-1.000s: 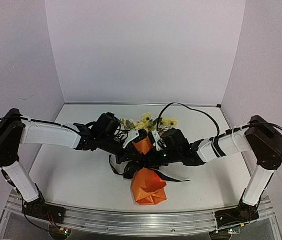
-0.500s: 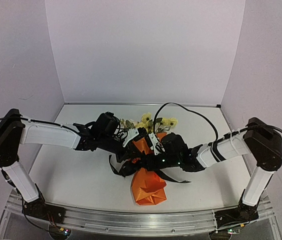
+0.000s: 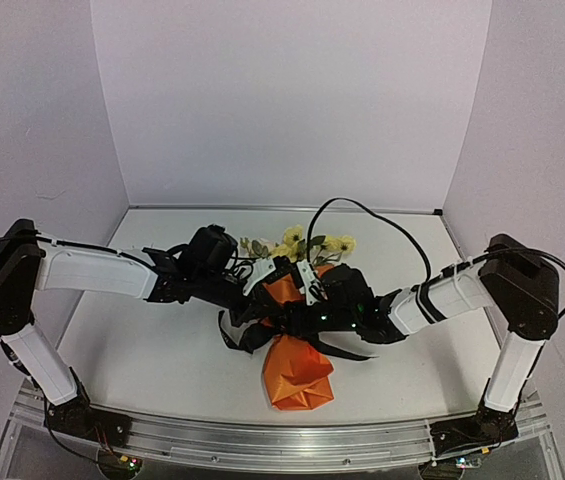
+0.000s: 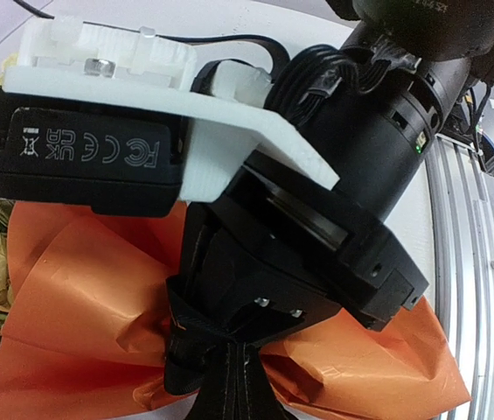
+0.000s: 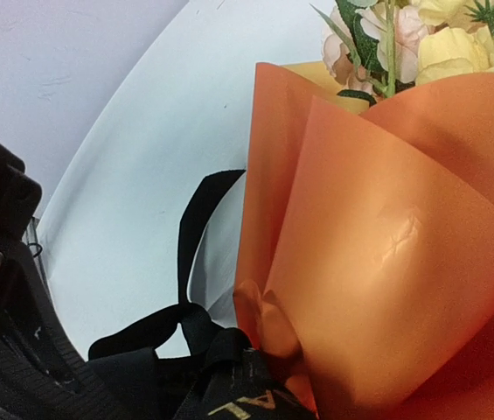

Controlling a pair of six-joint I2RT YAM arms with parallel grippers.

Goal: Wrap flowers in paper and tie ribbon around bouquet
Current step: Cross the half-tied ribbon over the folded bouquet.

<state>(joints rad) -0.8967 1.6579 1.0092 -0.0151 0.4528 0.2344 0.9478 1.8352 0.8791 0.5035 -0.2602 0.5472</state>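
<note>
Overhead and close wrist views share the bouquet (image 3: 298,372).

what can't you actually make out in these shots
- Top view: the bouquet's tied middle is covered by the wrists of the left arm and right arm.
- Left wrist view: the knot is blocked by the right arm, which fills the frame.
- Right wrist view: the ribbon's lettering is cut off by the bottom edge, and the flowers by the top edge.
- What the shut jaws grip is unclear in every view.

Pale lilac walls (image 3: 292,100), white tabletop (image 3: 152,355), metal rail (image 3: 262,438)
</note>
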